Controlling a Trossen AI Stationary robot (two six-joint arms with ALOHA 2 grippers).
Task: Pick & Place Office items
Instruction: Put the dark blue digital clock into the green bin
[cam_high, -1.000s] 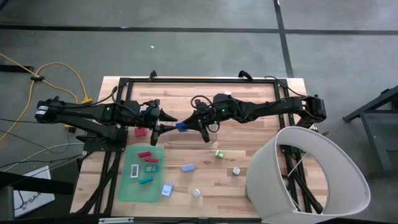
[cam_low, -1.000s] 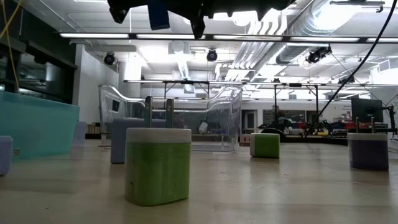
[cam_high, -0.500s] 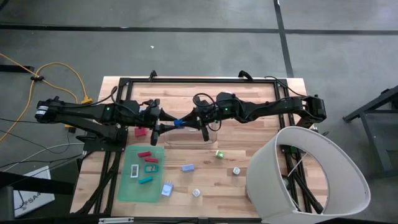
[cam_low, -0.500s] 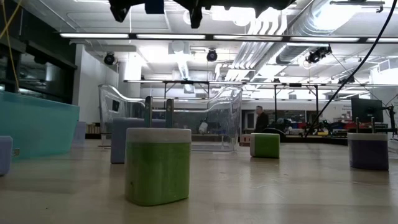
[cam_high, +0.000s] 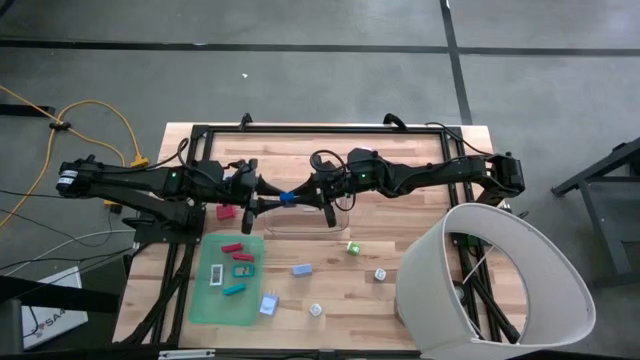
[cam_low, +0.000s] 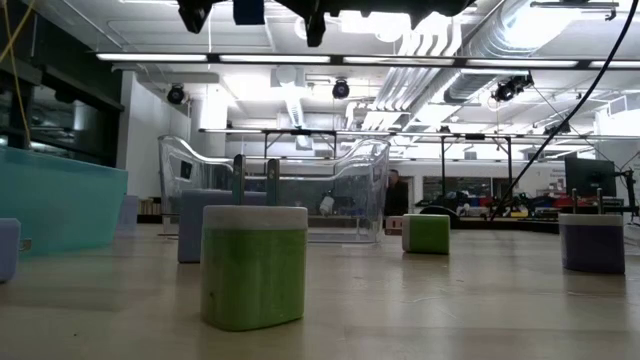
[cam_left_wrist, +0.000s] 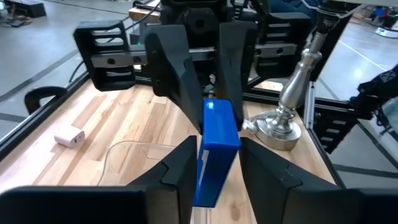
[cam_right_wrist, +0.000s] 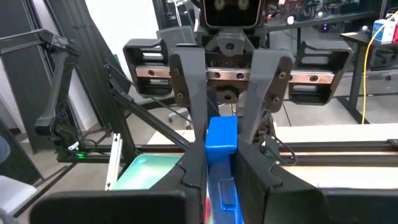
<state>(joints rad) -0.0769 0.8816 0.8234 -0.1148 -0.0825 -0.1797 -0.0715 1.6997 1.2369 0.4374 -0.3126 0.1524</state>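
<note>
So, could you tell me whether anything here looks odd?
Yes: one blue piece hangs above the table between both grippers at once, the right gripper shut on it while the left gripper brackets it.

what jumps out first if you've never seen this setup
Both grippers meet in mid-air above the table's middle, the right gripper pinching one blue block and the left gripper closing around it from the opposite end. Just in front sits a clear bin, with small office items scattered in a green bin at front left.

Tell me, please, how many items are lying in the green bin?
5 in the green bin: two red pieces, a white piece, a teal frame-shaped piece and a teal bar. Smaller ones could go unnoticed.
</note>
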